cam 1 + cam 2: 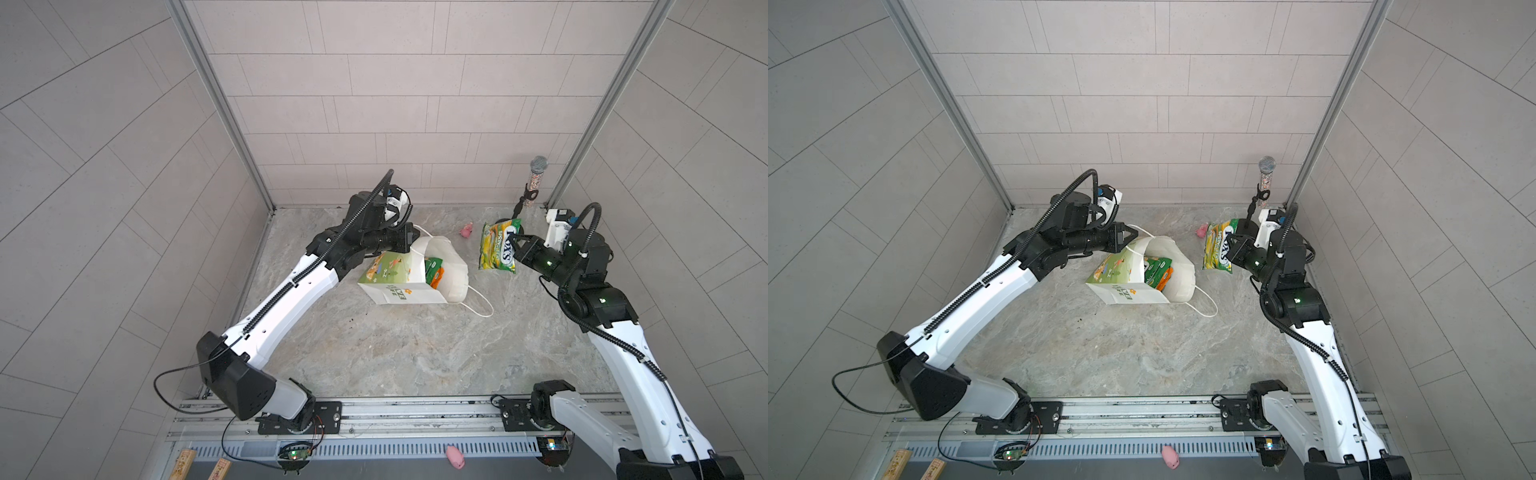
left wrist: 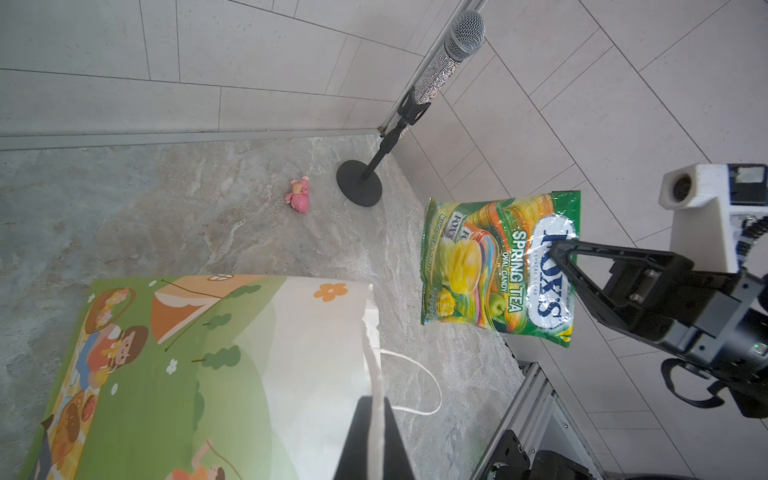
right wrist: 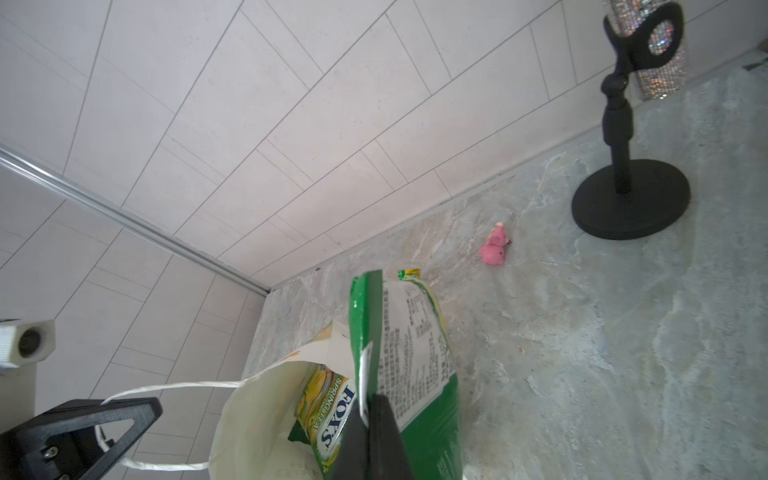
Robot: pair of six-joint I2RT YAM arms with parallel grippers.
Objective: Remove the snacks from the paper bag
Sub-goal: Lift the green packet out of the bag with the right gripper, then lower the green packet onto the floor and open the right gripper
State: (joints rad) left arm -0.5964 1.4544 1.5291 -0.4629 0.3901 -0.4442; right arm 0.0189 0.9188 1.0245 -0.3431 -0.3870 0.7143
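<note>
Our left gripper (image 2: 372, 409) is clamped on a cord handle (image 2: 374, 365) of the paper bag (image 2: 174, 357), which lies tipped just beneath those jaws. Our right gripper (image 1: 515, 242) pinches a yellow-green FOX'S packet (image 1: 496, 249) by its edge, held clear of the bag. More packets (image 1: 434, 272) sit inside it.

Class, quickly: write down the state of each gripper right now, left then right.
Left gripper: shut on the white cord handle of the paper bag.
Right gripper: shut on the FOX'S Spring Tea candy bag.
</note>
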